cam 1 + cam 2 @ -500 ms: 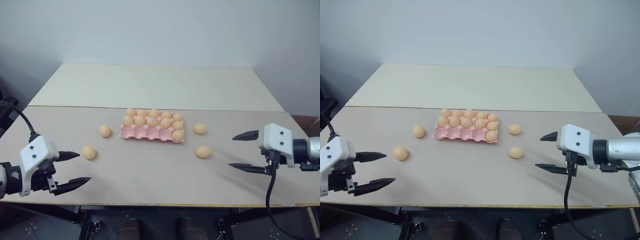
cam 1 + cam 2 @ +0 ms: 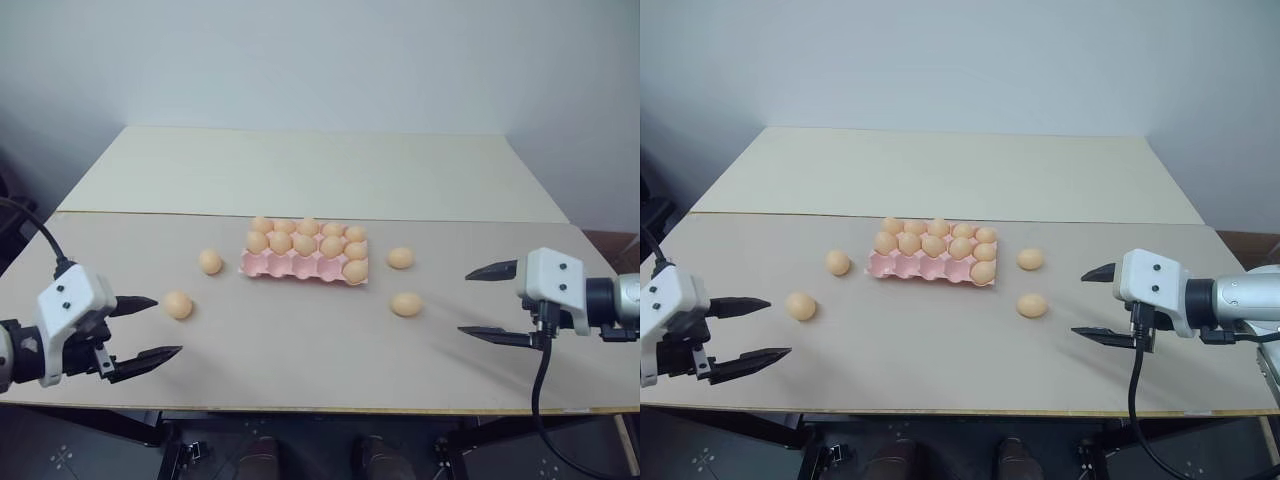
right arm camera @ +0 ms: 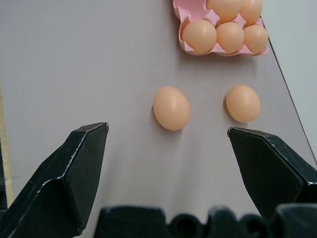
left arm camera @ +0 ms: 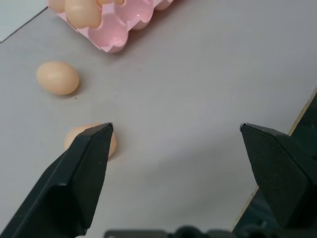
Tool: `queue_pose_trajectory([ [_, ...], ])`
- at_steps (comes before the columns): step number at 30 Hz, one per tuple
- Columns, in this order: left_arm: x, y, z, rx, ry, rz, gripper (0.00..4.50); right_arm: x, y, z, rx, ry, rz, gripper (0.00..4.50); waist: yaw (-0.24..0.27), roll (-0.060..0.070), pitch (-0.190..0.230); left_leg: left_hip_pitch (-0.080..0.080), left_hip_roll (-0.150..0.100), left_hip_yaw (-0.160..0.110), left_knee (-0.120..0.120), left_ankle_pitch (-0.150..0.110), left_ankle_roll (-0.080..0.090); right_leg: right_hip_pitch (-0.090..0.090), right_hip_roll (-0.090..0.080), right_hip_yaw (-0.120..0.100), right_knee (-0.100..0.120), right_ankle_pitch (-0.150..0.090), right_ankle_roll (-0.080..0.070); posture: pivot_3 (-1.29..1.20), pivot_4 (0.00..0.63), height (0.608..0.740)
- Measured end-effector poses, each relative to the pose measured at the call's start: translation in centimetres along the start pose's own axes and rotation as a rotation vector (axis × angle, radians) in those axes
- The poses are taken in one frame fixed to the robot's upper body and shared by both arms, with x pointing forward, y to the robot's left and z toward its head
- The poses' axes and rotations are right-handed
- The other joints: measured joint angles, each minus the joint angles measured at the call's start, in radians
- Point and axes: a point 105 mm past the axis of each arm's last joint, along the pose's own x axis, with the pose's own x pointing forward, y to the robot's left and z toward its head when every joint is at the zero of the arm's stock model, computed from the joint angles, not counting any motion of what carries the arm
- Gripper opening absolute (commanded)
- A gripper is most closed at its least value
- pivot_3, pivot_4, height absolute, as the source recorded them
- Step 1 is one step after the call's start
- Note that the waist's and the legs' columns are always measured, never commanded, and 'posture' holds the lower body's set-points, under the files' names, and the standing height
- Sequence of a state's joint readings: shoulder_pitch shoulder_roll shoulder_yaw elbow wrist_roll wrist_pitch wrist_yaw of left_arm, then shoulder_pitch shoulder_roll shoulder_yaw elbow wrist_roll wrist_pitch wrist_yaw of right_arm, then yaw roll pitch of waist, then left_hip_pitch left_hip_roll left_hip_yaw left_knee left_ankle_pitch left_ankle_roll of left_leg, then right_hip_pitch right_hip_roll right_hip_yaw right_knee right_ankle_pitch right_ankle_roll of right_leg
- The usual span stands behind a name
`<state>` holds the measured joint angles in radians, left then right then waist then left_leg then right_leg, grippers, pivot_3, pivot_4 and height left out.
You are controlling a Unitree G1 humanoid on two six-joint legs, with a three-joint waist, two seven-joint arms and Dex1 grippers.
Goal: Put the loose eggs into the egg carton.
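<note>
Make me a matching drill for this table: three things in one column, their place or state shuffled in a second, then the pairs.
1. pink moulded egg carton
2. left gripper
3. pale orange-tan loose egg nearest the right gripper

A. jaws open, empty, close to an egg
B. mid-table, front row has four empty cups
C. on the table, right of the carton

Pairs: 1-B, 2-A, 3-C

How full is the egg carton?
Partly full: the egg carton has eleven eggs; four front cups sit empty, and four loose eggs lie on the table.
</note>
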<state>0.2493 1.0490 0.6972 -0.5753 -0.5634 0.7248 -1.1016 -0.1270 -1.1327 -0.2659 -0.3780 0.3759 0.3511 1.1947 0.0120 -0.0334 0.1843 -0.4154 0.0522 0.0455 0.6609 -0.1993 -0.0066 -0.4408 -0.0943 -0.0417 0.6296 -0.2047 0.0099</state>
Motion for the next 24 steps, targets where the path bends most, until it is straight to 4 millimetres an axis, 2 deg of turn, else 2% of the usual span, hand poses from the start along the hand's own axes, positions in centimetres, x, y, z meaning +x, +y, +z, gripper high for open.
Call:
queue_pose_trajectory([
  [7, 1.0, -0.7, 0.2, -0.007, -0.018, -0.067, 4.47, 0.3, -1.6, 0.4, -0.026, -0.010, -0.095, 4.50, -0.002, 0.000, 0.000, 0.000, 0.000, 0.000, 0.000, 0.000, 0.000, 0.000, 0.000, 0.000, 0.000, 0.000, 0.000, 0.00, 0.150, 0.740],
  [14, 2.6, -0.9, 0.9, 0.026, -0.039, -0.148, 4.47, 3.6, -2.0, -0.5, 0.061, -0.023, -0.115, 4.50, -0.001, 0.000, 0.000, 0.000, 0.000, 0.001, 0.000, 0.000, 0.000, 0.000, 0.001, 0.001, 0.000, 0.001, 0.000, 0.00, 0.150, 0.740],
  [20, 4.2, -1.9, 0.7, 0.015, -0.051, -0.212, 4.47, 6.1, -0.8, -1.2, 0.144, -0.042, -0.057, 4.50, -0.001, 0.000, 0.000, -0.001, 0.000, 0.001, 0.000, -0.001, 0.002, 0.000, 0.001, 0.001, -0.001, 0.002, 0.001, 0.00, 0.150, 0.740],
  [24, 4.9, -2.2, 1.2, 0.035, -0.065, -0.242, 4.47, 8.0, -1.2, -1.3, 0.163, -0.048, -0.063, 4.50, -0.002, 0.000, 0.000, 0.000, 0.000, 0.002, 0.000, -0.001, 0.002, 0.000, 0.001, 0.002, 0.000, 0.002, 0.000, 0.00, 0.150, 0.740],
])
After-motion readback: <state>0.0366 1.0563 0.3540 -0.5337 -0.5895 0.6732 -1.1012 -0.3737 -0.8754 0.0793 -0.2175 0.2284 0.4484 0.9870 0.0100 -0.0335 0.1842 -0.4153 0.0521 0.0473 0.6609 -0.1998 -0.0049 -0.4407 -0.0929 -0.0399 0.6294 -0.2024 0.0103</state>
